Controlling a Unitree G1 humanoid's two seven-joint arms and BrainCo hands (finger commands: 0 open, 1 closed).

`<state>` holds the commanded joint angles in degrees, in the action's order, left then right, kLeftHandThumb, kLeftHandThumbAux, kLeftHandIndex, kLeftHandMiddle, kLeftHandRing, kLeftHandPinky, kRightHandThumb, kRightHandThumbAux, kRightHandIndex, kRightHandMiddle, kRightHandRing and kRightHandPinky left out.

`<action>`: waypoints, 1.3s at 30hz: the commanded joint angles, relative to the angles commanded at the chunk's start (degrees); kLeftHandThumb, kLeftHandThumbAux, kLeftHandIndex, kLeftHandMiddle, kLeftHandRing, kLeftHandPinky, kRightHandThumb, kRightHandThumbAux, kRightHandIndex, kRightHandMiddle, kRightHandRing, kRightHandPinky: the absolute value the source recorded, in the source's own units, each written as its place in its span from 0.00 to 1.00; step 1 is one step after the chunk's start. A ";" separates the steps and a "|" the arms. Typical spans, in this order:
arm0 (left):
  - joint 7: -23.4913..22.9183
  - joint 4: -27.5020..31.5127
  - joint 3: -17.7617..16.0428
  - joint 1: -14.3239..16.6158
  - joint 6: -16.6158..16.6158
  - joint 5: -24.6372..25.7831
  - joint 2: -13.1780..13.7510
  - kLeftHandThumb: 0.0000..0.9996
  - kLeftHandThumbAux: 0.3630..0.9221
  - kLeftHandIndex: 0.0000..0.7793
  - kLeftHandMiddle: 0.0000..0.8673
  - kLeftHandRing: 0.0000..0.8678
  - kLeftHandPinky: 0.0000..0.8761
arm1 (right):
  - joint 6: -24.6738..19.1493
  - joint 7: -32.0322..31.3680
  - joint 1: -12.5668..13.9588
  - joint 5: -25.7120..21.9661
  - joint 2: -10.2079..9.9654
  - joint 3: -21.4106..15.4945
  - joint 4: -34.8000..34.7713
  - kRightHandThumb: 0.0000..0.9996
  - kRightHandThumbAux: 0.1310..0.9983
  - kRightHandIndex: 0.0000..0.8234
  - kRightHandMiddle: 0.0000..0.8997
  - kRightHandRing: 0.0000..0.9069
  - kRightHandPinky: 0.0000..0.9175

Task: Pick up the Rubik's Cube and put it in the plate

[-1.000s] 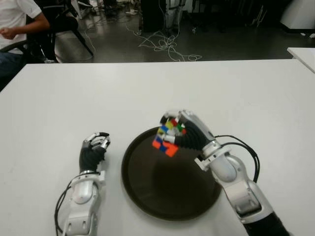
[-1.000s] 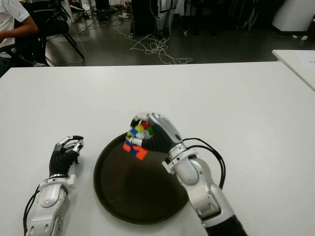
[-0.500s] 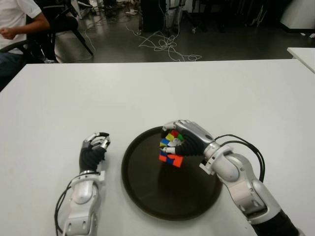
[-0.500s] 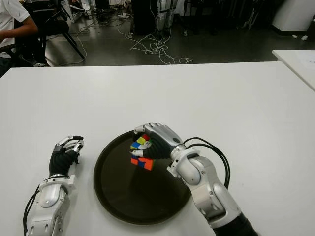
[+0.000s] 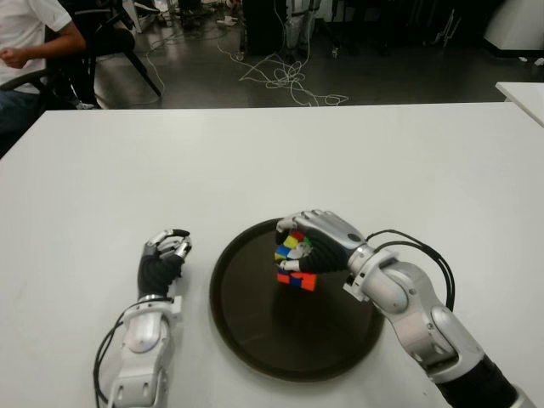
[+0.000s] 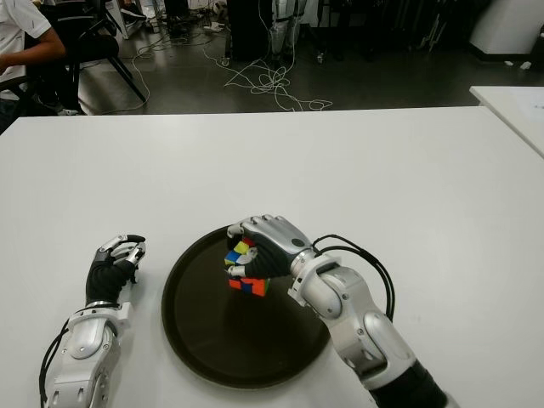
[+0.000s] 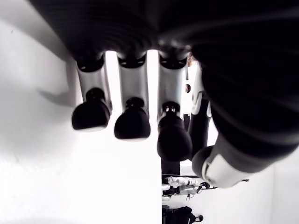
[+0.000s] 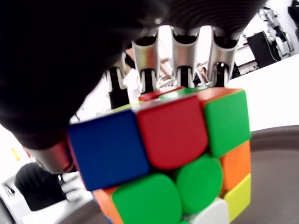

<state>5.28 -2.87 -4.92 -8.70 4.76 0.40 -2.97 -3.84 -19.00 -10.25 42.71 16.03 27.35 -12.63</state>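
right hand point(image 5: 313, 246) is over the plate point(image 5: 255, 340), fingers wrapped around the cube point(image 5: 295, 263) and clamped on it from the right side. cube sits tilted in that grip, blue and yellow stickers facing up toward the head camera, orange and red along its lower edge, low over the plate's far half, inside the rim. whether the bottom corner touches the dark surface, can't tell from the eye views. in the right wrist view the cube point(image 8: 163, 158) fills the picture: blue, red and green squares up close, orange and yellow down one side, metal finger joints point(image 8: 184, 51) lined up over its far edge, and the plate's dark floor curving past beneath it

plate is round, dark, shallow, lying on the white table point(image 5: 255, 161) right in front of the robot. right forearm reaches in from the plate's right side, with a black cable point(image 5: 425, 255) looping off the wrist

left hand point(image 5: 161, 259) shows just left of the plate, apart from the rim, holding nothing. left wrist view shows its fingers point(image 7: 133, 119) curled inward, dark tips bunched in a row over the white surface

beyond the table's far edge, a dark floor with tangled white cables point(image 5: 285, 76), and at far left a person point(image 5: 30, 42) in a white shirt, seated
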 joint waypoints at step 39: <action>-0.44 0.01 -0.62 -0.01 -0.25 1.96 -0.64 0.71 0.61 0.57 0.93 0.94 0.92 | 0.86 7.14 2.42 -2.27 -4.45 -2.31 1.79 0.68 0.71 0.49 0.40 0.40 0.33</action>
<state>4.84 -2.87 -5.54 -8.71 4.51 2.36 -3.61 -2.97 -11.86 -7.83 40.44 11.58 25.03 -10.83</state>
